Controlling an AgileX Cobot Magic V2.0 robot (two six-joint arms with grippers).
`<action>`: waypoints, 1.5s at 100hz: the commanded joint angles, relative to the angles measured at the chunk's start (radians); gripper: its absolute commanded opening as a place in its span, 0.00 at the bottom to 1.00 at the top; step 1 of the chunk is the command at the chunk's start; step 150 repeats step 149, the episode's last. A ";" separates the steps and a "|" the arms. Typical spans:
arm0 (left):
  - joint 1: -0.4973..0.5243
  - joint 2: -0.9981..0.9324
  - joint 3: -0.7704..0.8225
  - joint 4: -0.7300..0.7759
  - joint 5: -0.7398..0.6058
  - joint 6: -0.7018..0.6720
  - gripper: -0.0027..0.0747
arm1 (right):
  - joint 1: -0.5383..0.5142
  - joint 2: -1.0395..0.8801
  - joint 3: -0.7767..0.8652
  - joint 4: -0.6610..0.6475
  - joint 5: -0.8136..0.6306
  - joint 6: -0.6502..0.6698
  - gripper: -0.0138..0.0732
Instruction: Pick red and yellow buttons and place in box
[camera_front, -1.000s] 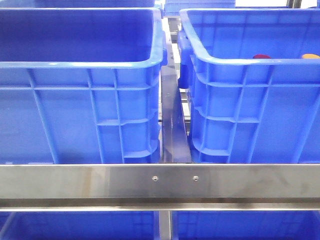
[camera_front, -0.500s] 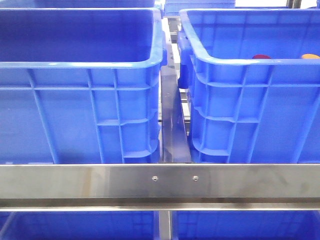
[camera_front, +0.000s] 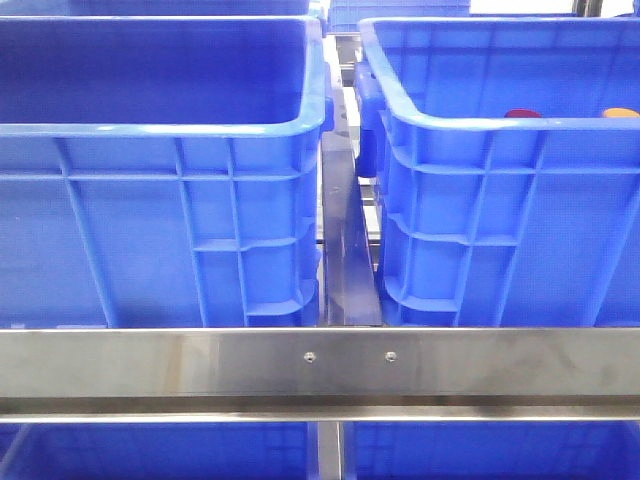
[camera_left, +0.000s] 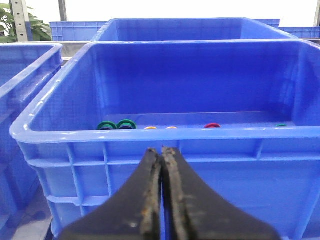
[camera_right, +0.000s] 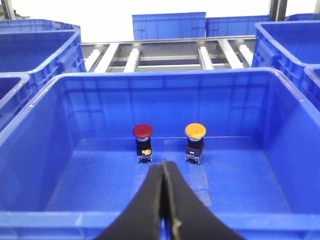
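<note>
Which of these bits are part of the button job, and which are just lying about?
Job:
red button
yellow button
blue crate holding them
left crate, probably the target

Lying about:
green rings and other small pieces in the left wrist's crate
roller conveyor
steel rail

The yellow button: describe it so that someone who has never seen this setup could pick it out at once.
Find the big blue crate in front of the right gripper, the one on the right in the front view. Two mushroom-head buttons stand upright on its floor, side by side but apart, each on a small dark base. The yellow button has the orange-yellow cap; the red button beside it has a red cap.
</note>
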 joint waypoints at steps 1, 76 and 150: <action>0.001 -0.032 0.040 -0.007 -0.083 -0.002 0.01 | 0.001 -0.054 0.021 -0.015 -0.092 0.009 0.03; 0.001 -0.032 0.040 -0.007 -0.081 -0.002 0.01 | -0.009 -0.315 0.304 0.011 -0.246 0.009 0.03; 0.001 -0.032 0.040 -0.007 -0.081 -0.002 0.01 | -0.009 -0.315 0.304 0.011 -0.244 0.009 0.03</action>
